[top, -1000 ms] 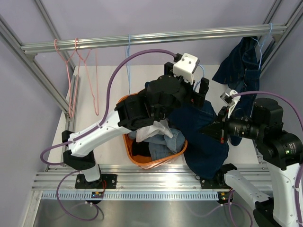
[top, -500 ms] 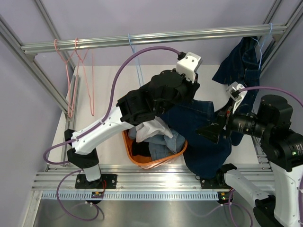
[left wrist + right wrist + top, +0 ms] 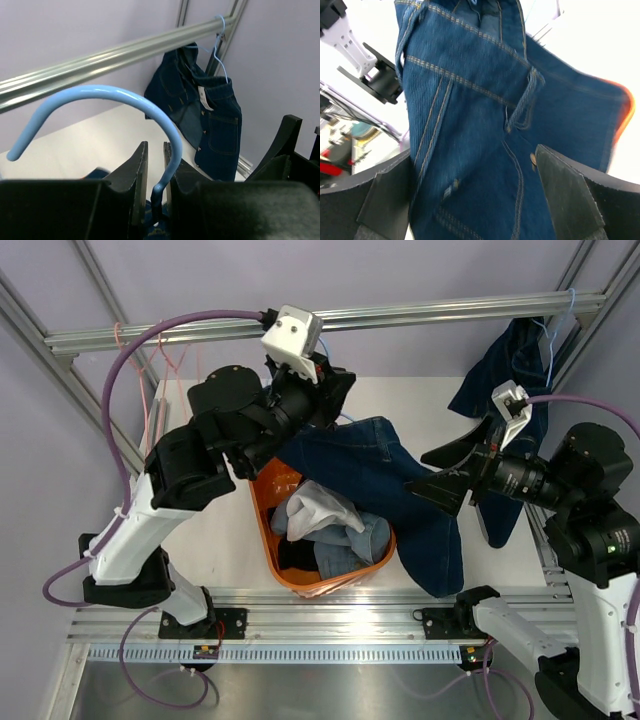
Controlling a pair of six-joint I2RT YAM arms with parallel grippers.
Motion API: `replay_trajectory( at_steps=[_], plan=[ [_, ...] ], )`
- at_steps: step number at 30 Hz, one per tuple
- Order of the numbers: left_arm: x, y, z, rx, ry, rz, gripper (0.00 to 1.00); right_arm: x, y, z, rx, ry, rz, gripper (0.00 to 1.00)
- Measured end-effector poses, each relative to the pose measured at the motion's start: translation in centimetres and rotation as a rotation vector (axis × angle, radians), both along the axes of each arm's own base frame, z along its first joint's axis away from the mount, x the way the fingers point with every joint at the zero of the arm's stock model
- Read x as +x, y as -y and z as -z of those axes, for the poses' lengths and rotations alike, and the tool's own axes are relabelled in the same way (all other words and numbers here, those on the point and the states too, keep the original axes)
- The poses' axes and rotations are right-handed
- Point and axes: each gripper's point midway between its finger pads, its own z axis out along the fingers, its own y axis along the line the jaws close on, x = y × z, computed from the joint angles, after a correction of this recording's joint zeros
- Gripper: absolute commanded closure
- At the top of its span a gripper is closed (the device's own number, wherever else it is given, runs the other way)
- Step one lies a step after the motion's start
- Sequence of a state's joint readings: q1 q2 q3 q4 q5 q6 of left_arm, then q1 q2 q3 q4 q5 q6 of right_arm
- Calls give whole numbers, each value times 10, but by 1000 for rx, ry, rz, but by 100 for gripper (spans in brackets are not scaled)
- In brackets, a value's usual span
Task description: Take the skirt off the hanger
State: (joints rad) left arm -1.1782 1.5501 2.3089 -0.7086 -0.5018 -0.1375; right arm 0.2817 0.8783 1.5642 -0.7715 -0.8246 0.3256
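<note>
My left gripper (image 3: pixel 338 408) (image 3: pixel 155 147) is shut on the neck of a light-blue wire hanger (image 3: pixel 100 92), not a pink one. A dark navy denim garment (image 3: pixel 400 490) (image 3: pixel 480 100) hangs from it and drapes over the table. My right gripper (image 3: pixel 436 472) (image 3: pixel 475 156) stands wide open right against that dark denim, with its fingers on either side of the cloth. The skirt looks to be the dark navy denim on the hanger in my left gripper. Pink hangers (image 3: pixel 150 420) hang on the rail at the left, partly behind my left arm.
Another dark denim piece (image 3: pixel 510 370) (image 3: pixel 210 120) hangs on a blue hanger at the back right corner. White cloth (image 3: pixel 320 505) and a black item lie in the basket. Metal frame rails run along the back and both sides.
My left gripper shut on the blue hanger and swung up and to the left, lifting the dark denim. My right gripper let go of the denim and opened wide.
</note>
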Motion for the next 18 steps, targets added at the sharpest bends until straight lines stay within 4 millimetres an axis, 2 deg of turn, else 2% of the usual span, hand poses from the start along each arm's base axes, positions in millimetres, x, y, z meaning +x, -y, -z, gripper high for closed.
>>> replay_trajectory(
  at_steps=[5,8,10,12,18],
  plan=[
    [4,-13,-11,-5,32,-47,100,-9,6,-10,-38,108,-2,2],
    [8,-15,-9,13,39,-77,100,-18,9,-13,-47,164,-3,9],
    [11,-14,-8,21,44,-90,100,-21,11,-13,-60,189,-2,18],
    [14,-13,-6,33,49,-103,100,-20,13,-11,-78,196,3,21],
    [21,-8,-2,62,58,-130,100,-11,15,11,-132,151,21,22]
  ],
)
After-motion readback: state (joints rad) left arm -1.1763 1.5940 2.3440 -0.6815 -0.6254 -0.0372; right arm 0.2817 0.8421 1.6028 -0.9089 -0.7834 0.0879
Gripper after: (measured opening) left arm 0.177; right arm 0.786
